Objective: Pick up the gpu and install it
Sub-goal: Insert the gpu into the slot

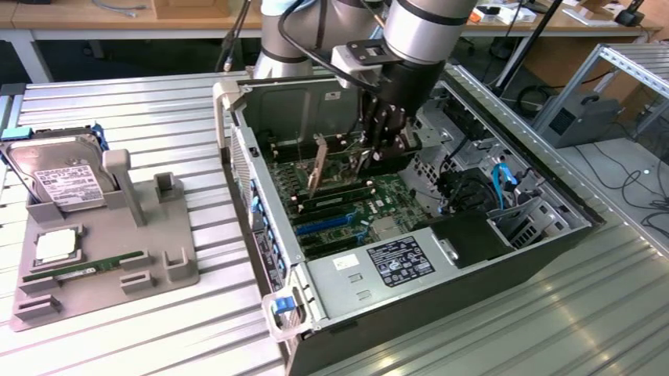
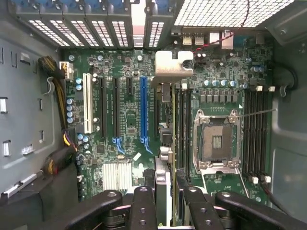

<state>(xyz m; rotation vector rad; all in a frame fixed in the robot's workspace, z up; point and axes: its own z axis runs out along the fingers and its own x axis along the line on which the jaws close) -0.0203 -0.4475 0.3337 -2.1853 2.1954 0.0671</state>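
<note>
The gpu [image 1: 337, 160] is held edge-on by the end effector [image 1: 374, 149] inside the open computer case [image 1: 522, 235]; a white-labelled hard drive [image 1: 63, 180] is kept in the grey holder [image 1: 157, 266].

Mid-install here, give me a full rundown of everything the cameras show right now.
computer case: 1, black and silver, lying open on the slatted table, exterior view's right half
motherboard: 1, green, inside the case
blue slot: 1, blue, on the motherboard, empty
white slot: 1, white, beside the black slots, empty
CPU socket: 1, silver frame, empty
gpu: 1, green board with silver bracket, standing on edge over the motherboard, between the gripper fingers
parts holder: 1, grey, exterior view's left
hard drive: 1, silver with white label, upright in the holder
RAM stick: 1, green, lying in the holder
table: 1, silver slats
gripper: 1, black, inside the case, closed on the gpu
</note>
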